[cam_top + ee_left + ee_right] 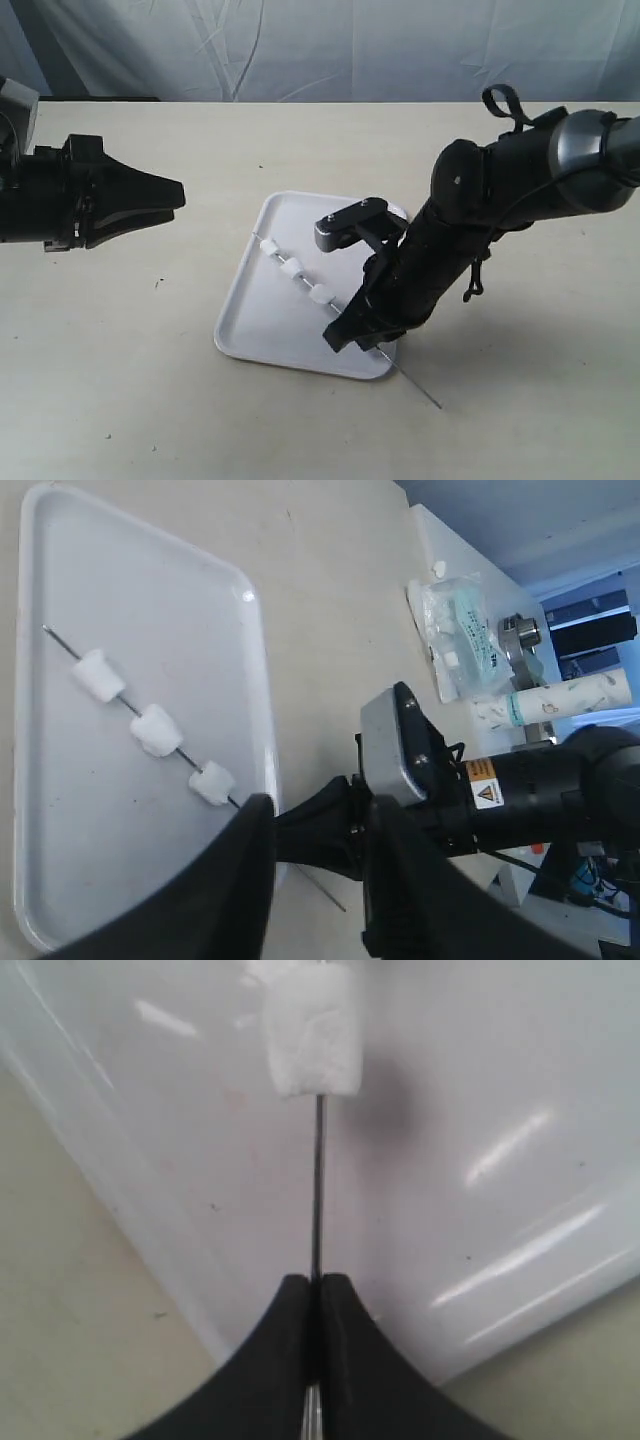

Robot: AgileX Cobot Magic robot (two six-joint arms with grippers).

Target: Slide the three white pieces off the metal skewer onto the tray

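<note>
**Right gripper**: one. Its jaws are being clenched on the metal skewer, a short way from the nearest piece.

**Left gripper**: one. Its jaws are being held parted with nothing between them, above the tabletop and well apart from the tray.

**Metal skewer:** one, thin, straight and silver-grey. It is being held slanting across the tray, with its far end being carried past the rim.

**White pieces:** three, small and roughly cubic. They are being carried in a spaced row on the skewer, over the tray.

**Tray:** one, white and rectangular with rounded corners. It is being borne flat by the tabletop.
</note>
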